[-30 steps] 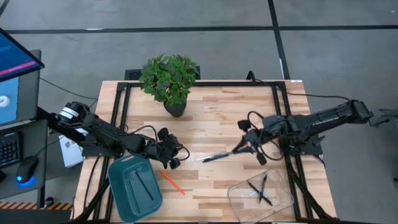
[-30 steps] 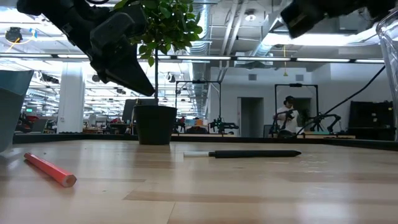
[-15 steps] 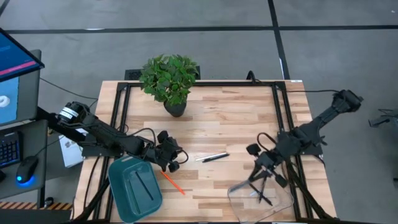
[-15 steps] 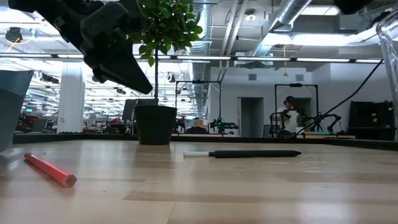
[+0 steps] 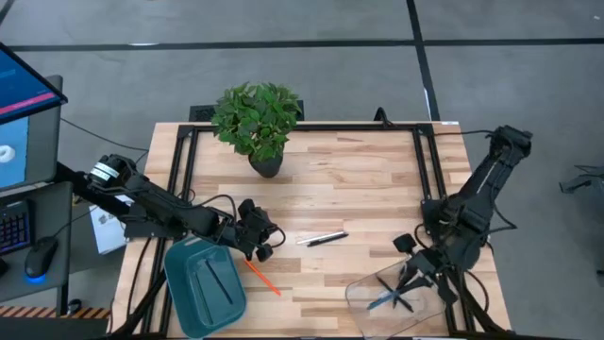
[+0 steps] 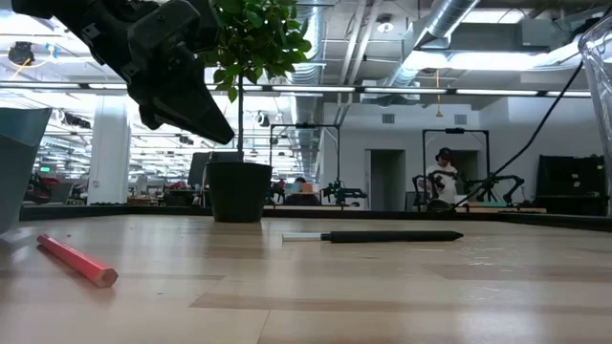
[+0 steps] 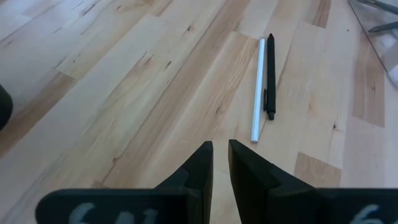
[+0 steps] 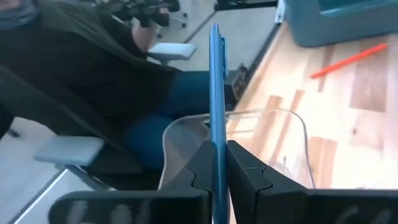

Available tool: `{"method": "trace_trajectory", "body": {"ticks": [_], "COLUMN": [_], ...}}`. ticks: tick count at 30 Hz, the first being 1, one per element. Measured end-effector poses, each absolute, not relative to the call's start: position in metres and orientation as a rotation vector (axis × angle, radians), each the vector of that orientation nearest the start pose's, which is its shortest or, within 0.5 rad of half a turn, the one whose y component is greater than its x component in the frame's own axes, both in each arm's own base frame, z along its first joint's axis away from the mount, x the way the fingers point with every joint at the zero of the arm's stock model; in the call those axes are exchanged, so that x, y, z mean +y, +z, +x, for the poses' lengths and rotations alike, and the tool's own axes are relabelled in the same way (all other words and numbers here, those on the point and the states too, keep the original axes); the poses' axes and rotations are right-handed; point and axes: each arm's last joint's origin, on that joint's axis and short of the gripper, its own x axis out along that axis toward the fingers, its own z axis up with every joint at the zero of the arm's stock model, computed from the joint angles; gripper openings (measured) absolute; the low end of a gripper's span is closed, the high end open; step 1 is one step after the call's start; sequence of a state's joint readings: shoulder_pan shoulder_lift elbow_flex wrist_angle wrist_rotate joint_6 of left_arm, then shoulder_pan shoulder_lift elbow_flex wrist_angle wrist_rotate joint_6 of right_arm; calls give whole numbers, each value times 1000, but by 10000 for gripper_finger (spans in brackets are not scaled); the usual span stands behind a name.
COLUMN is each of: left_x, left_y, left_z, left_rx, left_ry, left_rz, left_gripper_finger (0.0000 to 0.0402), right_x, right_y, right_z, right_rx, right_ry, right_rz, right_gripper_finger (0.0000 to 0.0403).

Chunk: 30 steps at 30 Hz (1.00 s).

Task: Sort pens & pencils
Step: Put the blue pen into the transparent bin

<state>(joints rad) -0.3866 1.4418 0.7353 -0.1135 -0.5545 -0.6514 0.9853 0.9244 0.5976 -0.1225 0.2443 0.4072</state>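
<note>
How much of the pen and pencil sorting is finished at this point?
Done: dark pens lie in the clear tray, and one stick in the teal tray. In hand: the right tool grips a blue pen over the clear tray. Left: orange pencil, black pen, white stick.

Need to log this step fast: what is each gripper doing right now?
Left gripper: nearly shut, holding nothing, by the teal tray.
Right gripper: shut on the blue pen, over the clear bin.

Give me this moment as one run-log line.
right gripper: jaws shut on blue pen, over clear bin | left gripper: empty, near orange pencil | teal tray: one stick
</note>
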Motion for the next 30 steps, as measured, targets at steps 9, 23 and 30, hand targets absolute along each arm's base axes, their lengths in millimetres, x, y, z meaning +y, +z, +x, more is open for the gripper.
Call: {"method": "trace_trajectory", "body": {"ticks": [9,23,30], "left_x": [-90,-90,-90], "left_y": [184,184,184], "left_z": [260,260,260], "left_rx": [649,646,649], "left_ry": [369,375,370], "left_rz": [-260,-281,-283], "left_gripper_finger": [41,41,41], "right_x": [184,199,199], "right_y": [225,187,187], "right_z": [112,113,114], "right_rx": [677,872,870], "right_ry": [554,381,346], "right_rz": [197,254,303], "right_gripper_finger": [49,54,73]}}
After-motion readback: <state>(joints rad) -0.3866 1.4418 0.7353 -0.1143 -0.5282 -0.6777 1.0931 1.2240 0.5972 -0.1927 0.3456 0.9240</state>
